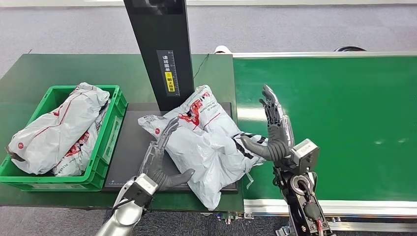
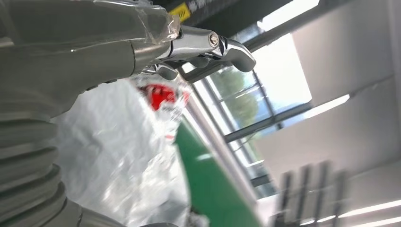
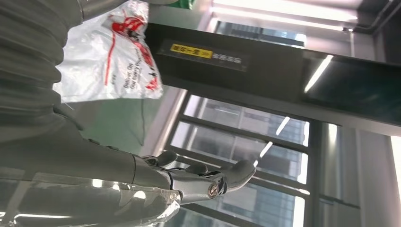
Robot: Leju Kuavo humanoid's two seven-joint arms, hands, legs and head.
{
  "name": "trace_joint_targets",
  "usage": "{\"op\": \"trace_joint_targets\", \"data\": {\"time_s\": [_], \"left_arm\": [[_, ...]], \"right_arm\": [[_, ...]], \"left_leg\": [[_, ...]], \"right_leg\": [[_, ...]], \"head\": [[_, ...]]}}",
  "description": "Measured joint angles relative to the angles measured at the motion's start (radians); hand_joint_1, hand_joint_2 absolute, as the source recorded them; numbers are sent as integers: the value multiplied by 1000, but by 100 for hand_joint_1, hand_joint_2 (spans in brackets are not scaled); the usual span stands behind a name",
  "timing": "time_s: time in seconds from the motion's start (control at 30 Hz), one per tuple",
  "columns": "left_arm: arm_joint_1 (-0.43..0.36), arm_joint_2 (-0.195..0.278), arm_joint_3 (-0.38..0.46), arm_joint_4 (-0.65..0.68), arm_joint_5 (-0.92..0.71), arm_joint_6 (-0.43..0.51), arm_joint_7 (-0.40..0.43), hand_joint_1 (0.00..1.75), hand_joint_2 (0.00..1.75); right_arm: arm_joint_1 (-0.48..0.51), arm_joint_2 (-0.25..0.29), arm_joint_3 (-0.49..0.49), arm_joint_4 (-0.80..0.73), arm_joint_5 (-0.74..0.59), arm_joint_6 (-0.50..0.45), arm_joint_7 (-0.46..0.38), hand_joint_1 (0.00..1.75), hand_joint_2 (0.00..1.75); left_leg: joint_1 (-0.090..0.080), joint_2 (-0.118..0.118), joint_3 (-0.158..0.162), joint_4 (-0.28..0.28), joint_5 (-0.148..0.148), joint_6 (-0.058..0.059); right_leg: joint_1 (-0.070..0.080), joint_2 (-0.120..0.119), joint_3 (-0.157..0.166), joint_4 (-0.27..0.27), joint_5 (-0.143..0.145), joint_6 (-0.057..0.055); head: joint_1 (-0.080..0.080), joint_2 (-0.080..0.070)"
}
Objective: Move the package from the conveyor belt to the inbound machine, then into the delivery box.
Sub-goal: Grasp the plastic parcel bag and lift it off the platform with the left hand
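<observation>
- At far left, a green delivery box (image 1: 109,142) sits on a dark green table (image 1: 29,73). It already holds two soft grey-white mail bags (image 1: 59,125) with red print, heaped above its rim.
- Just beside the box lies the inbound machine (image 1: 129,157), a flat black platform with a tall black post (image 1: 162,49) rising from its back edge. The post carries a small yellow label.
- The package (image 1: 206,142), a crumpled grey-white plastic mail bag with red lettering, lies across the platform's right part. Its right end overhangs towards the belt.
- The left hand (image 1: 160,160) moves at the package's left side, fingers pointing up into the air and thumb out in front of the bag's left edge. It isn't gripping, fingers unclenched.
- The right hand (image 1: 273,132) stands at the package's right end, palm facing the bag, fingers straight up and spread, thumb near the bag's dark band. It holds nothing.
- At right runs the green conveyor belt (image 1: 344,123), edged by a silver rail.
- The bag looks light, soft and slack, with a slick film likely to slide under one hand. Pressing both palms on opposite sides, near its fuller middle, seems the safest hold for carrying it left into the box.
</observation>
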Motion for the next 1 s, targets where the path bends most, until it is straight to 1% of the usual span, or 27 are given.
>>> {"op": "trace_joint_targets", "data": {"time_s": [0.1, 0.23, 0.4, 0.5, 0.6, 0.83, 0.9, 1.0], "left_arm": [[1, 4, -3, 16, -68, 16, 38, 0, 175], [1, 6, -3, 32, -84, 19, 44, 0, 175], [1, 6, -3, 41, -88, 19, 48, 0, 175], [1, 7, -3, 47, -123, 35, 75, 0, 175], [0, 7, -3, 56, -226, 79, 147, 0, 175], [-28, 4, -7, 110, -499, 167, 371, 0, 175], [-50, 0, -5, 130, -551, 173, 412, 0, 175], [-94, -7, 0, 169, -589, 159, 443, 0, 175]], "right_arm": [[35, 0, -21, -65, 7, 3, 0, 0, 175], [63, 1, -38, -118, 14, 7, 0, 0, 175], [76, 1, -45, -147, 15, 8, 0, 0, 175], [80, 2, -50, -153, 22, 12, 0, 0, 175], [88, 10, -57, -157, 36, 23, 1, 0, 175], [104, 35, -74, -157, 67, 44, 11, 0, 175], [112, 44, -76, -157, 80, 53, 15, 0, 175], [117, 57, -77, -157, 96, 65, 17, 0, 175]], "left_leg": [[0, 0, 0, 0, 0, 0], [0, 0, 0, 0, 0, 0], [0, 0, 0, 0, 0, 0], [0, 0, 0, 0, 0, 0], [0, 0, 0, 0, 0, 0], [0, 0, 0, 0, 0, 0], [0, 0, 0, 0, 0, 0], [0, 0, 0, 0, 0, 0]], "right_leg": [[0, 0, 0, 0, 0, 0], [0, 0, 0, 0, 0, 0], [0, 0, 0, 0, 0, 0], [0, 0, 0, 0, 0, 0], [0, 0, 0, 0, 0, 0], [0, 0, 0, 0, 0, 0], [0, 0, 0, 0, 0, 0], [0, 0, 0, 0, 0, 0]], "head": [[0, 0], [0, 0], [0, 0], [0, 0], [0, 0], [0, 0], [0, 0], [0, 0]]}}
